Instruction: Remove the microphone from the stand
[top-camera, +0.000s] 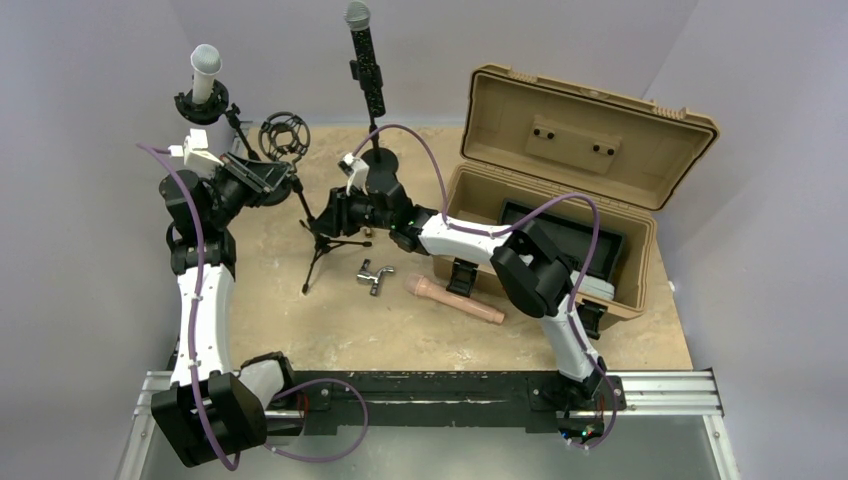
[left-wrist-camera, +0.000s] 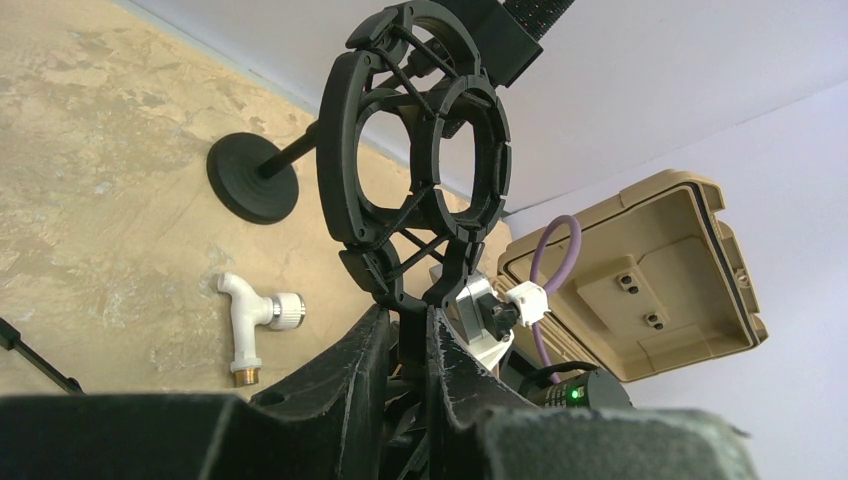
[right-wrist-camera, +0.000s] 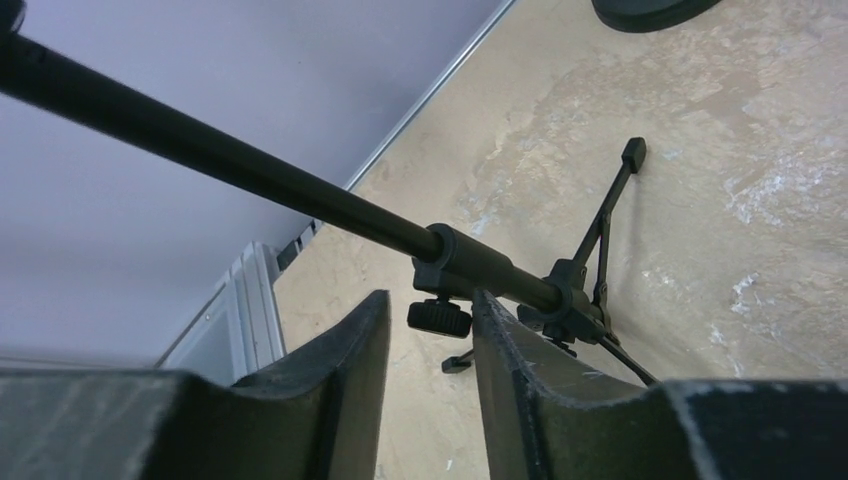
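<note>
A black microphone (top-camera: 366, 60) stands upright in the clip of a round-base stand (top-camera: 380, 160) at the back. Another microphone (top-camera: 205, 72), white with a grey head, sits in a black holder at the back left. A tripod stand (top-camera: 320, 240) carries an empty ring shock mount (top-camera: 284, 138) (left-wrist-camera: 415, 150). My left gripper (top-camera: 272, 172) (left-wrist-camera: 410, 318) is shut on the stem under that mount. My right gripper (top-camera: 328, 214) (right-wrist-camera: 430, 312) is at the tripod's pole (right-wrist-camera: 250, 175). Its jaws stand narrowly apart, with the collar's knob (right-wrist-camera: 440, 318) at their tips.
An open tan case (top-camera: 560, 190) (left-wrist-camera: 640, 280) stands at the right. A pink microphone (top-camera: 455, 300) and a white pipe fitting (top-camera: 373, 275) (left-wrist-camera: 255, 315) lie on the table. Tripod legs (right-wrist-camera: 610, 215) spread over the tabletop. Walls close in at the back and left.
</note>
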